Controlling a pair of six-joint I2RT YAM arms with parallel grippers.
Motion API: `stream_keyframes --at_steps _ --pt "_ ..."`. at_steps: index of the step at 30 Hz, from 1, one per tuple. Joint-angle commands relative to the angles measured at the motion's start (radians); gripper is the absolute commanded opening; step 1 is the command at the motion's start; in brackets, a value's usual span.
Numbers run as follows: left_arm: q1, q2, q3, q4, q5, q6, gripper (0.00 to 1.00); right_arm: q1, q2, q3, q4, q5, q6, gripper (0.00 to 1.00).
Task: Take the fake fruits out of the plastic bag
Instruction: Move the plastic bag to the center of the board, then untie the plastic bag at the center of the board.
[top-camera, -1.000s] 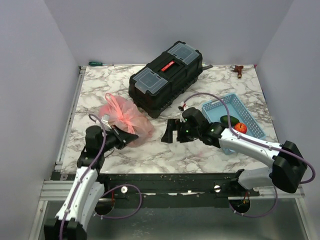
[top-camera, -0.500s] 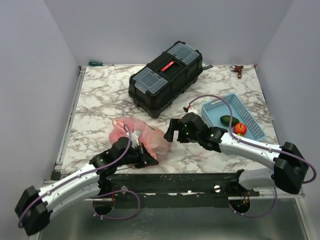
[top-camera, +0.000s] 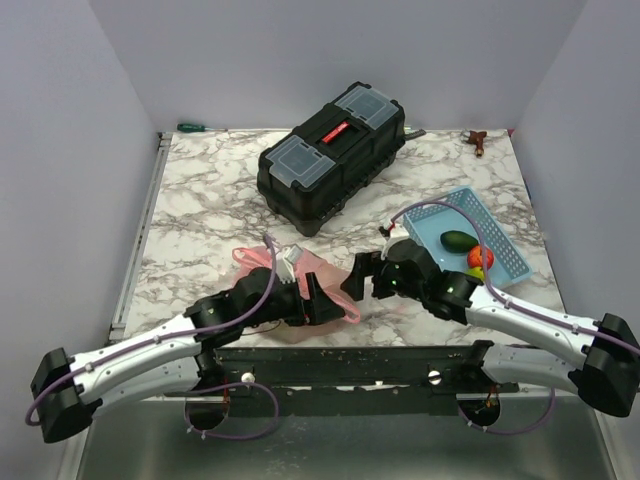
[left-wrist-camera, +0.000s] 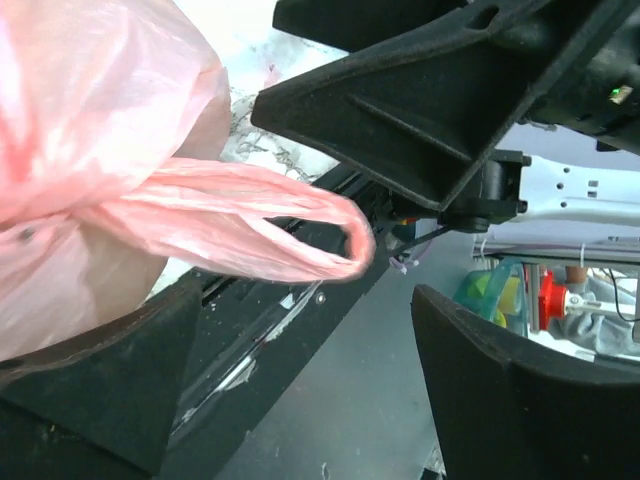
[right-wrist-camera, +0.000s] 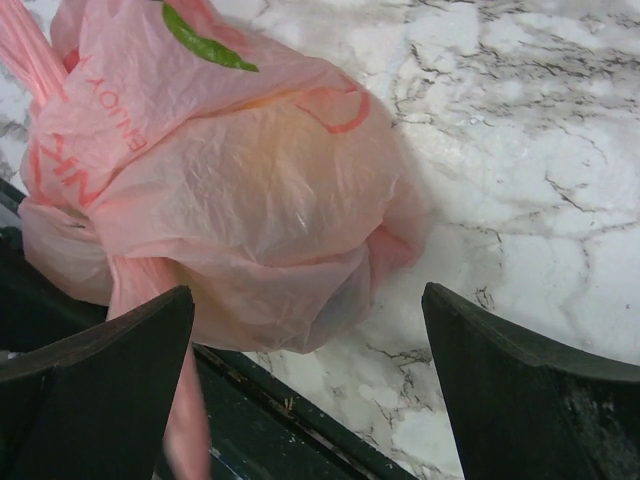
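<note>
Shutting the wide left gripper (left-wrist-camera: 308, 300) on the loop (left-wrist-camera: 250, 215), maybe inside it, lets the wide right gripper (right-wrist-camera: 308, 300) open the bag (right-wrist-camera: 250, 170).

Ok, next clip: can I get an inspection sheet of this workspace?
Surface: marble-patterned table.
Job's things: pink bag at the near edge, bulging, contents hidden; green fruit and red fruit in the blue basket.
Clutter: black toolbox; screwdriver at the far edge.
Grippers: left gripper open, bag handle between its fingers; right gripper open, facing the bag.
Cables: purple cable looping over each arm.
Surroundings: plain walls.
</note>
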Motion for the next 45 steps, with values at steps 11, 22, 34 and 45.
stream_keyframes --at_steps 11,22,34,45 --pt "0.012 -0.301 0.263 -0.726 -0.471 0.311 0.99 0.007 0.097 0.113 0.124 -0.216 -0.193 0.93" --pt "0.307 0.006 0.326 -0.600 -0.173 0.722 0.98 0.046 0.210 0.153 0.242 -0.262 -0.102 0.93" --pt "0.357 0.177 0.295 -0.554 0.122 0.835 0.72 0.049 0.212 0.184 0.191 -0.233 -0.083 0.90" --pt "0.379 0.229 0.304 -0.559 0.185 0.852 0.32 0.061 0.292 0.199 0.246 -0.191 -0.028 0.83"
